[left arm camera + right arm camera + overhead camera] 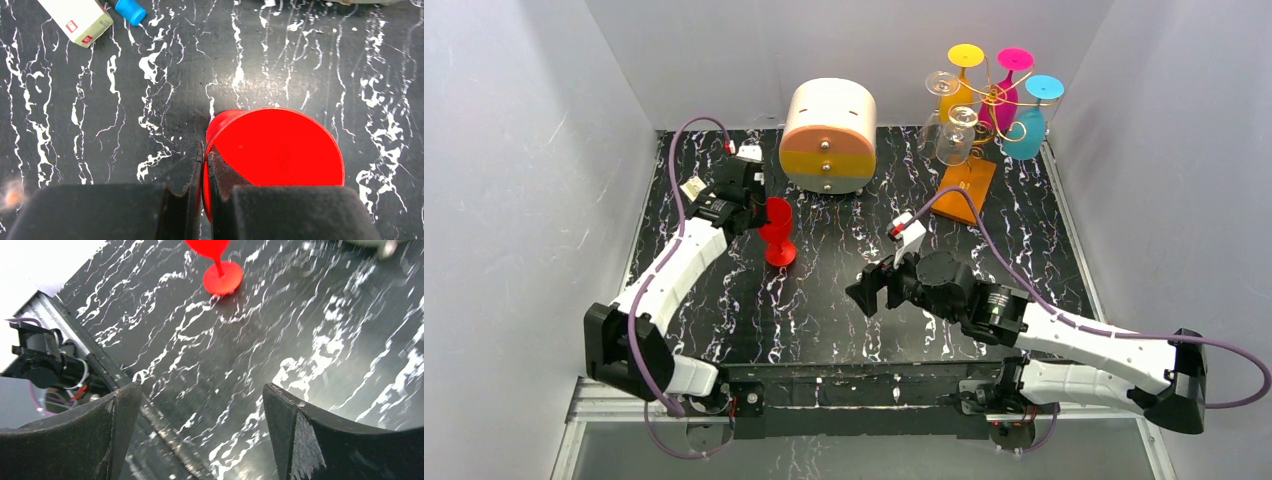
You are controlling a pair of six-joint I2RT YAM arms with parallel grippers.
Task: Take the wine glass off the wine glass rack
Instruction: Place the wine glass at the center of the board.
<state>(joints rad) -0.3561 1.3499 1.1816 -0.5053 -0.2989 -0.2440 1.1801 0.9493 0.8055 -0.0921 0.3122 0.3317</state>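
Black marbled tabletop [824,310]. Wine glass rack [969,180] at 1 o'clock, other glasses [1027,128] hanging from it. Red wine glass [777,228] is held upright just above the tabletop at 10 o'clock, well apart from the rack. Left pincer [759,207] clamped on its rim. Right pincer [871,290] near centre, spread wide, holding nothing.

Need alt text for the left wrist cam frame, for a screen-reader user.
Seen from above, the left gripper pinches the rim of a red wine glass, one finger outside the bowl, one inside. Beneath lies a black, white-veined table; a white box and a blue cap sit at top left.
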